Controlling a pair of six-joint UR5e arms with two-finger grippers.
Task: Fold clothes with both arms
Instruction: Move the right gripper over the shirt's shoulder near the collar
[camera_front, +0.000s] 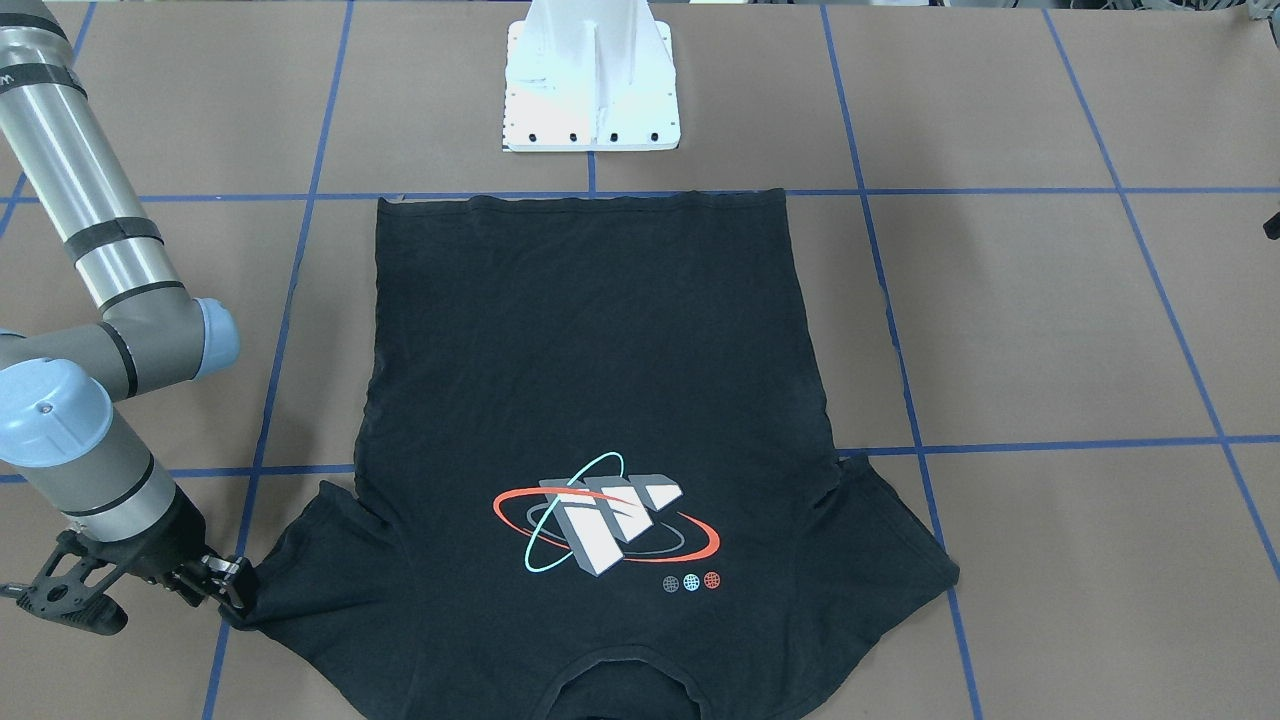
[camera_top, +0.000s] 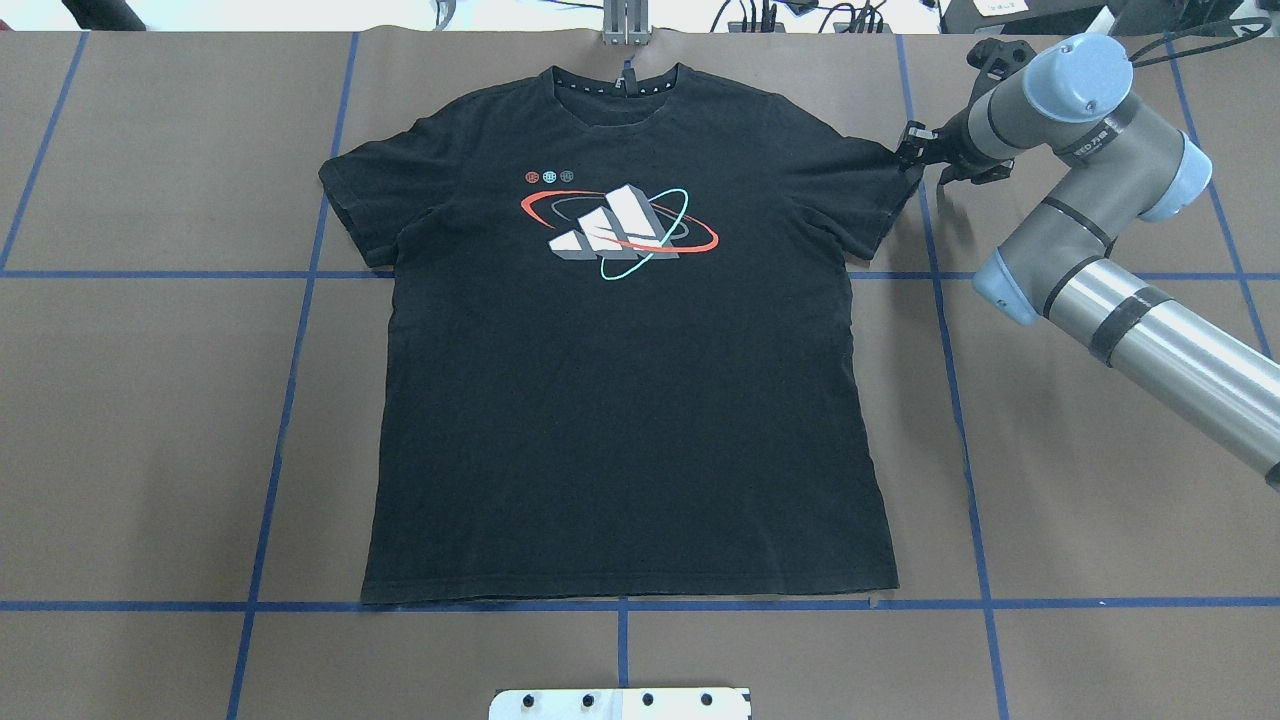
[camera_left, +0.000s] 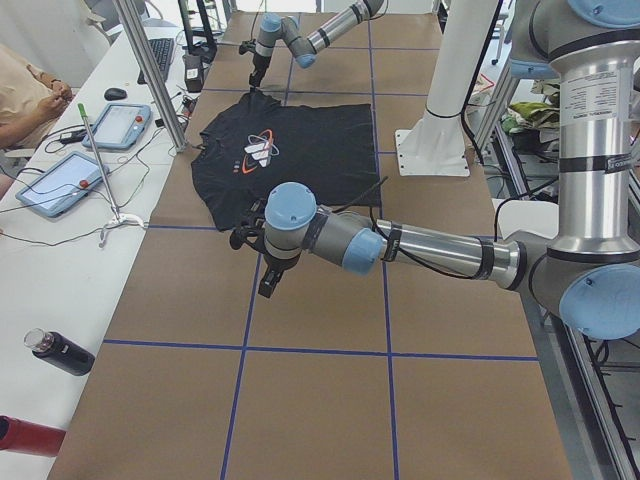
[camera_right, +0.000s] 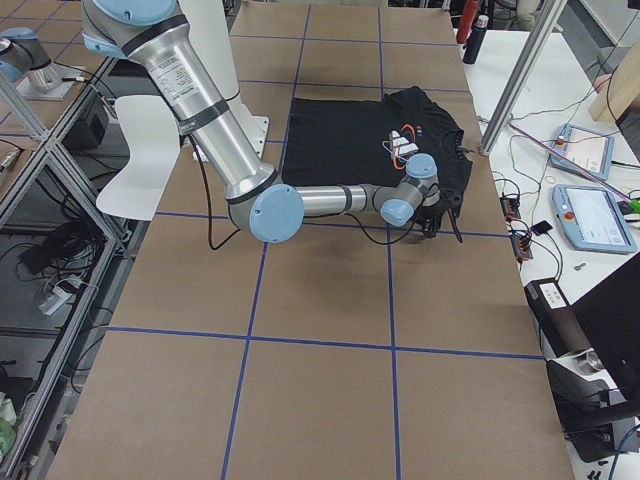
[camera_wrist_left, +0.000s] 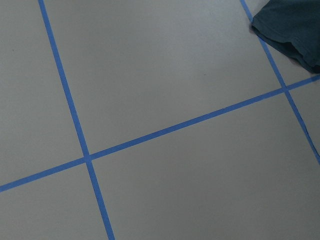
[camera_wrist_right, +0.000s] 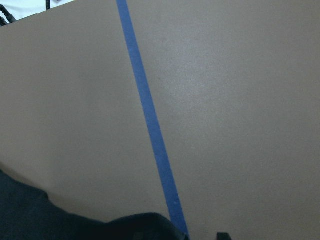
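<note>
The black T-shirt (camera_top: 620, 400) lies flat and face up on the brown table, logo (camera_top: 620, 225) up, collar at the far edge in the overhead view. It also shows in the front-facing view (camera_front: 590, 360). My right gripper (camera_top: 912, 152) sits low at the tip of the shirt's left sleeve (camera_top: 870, 190), and its fingers (camera_front: 232, 585) look closed on the sleeve's edge. In the right wrist view black cloth (camera_wrist_right: 60, 225) fills the bottom left corner. My left gripper (camera_left: 268, 285) shows only in the exterior left view, above bare table beside the right sleeve (camera_wrist_left: 295, 30); I cannot tell whether it is open or shut.
The white bolted pedestal (camera_front: 590, 90) stands just behind the shirt's hem. Blue tape lines (camera_top: 290, 400) grid the table. A side table holds tablets (camera_left: 60, 180) and cables, with a dark bottle (camera_left: 60, 352) near its front. A person's arm (camera_left: 25, 95) shows there.
</note>
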